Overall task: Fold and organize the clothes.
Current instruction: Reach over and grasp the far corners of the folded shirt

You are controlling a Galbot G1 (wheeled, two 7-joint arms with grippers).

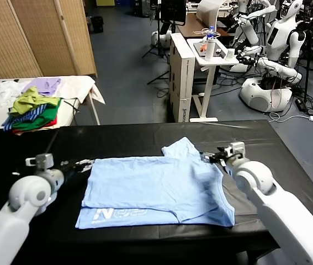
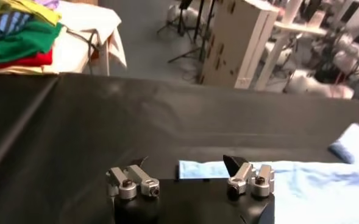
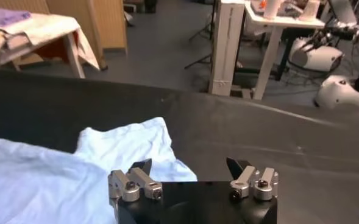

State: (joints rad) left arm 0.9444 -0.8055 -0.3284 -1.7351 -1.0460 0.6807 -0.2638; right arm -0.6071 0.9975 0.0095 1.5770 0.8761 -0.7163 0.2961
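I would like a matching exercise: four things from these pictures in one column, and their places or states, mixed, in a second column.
Things:
1. T-shirt
2. left end effector
3. right end effector
4. heap of garments

Places or states:
A. open, at the shirt's right side
B. on the white side table
C. partly folded, on the black table
D. open, at the shirt's left edge

Pairs: 1-C, 2-D, 3-A, 4-B

- One light blue T-shirt (image 1: pixel 162 185) on one black counter (image 1: pixel 123 141).
- Two claws: left claw (image 1: pixel 84 164), right claw (image 1: pixel 211 157).
- One heap of coloured garments (image 1: pixel 32 113).
- One lilac cloth (image 1: pixel 46 84).
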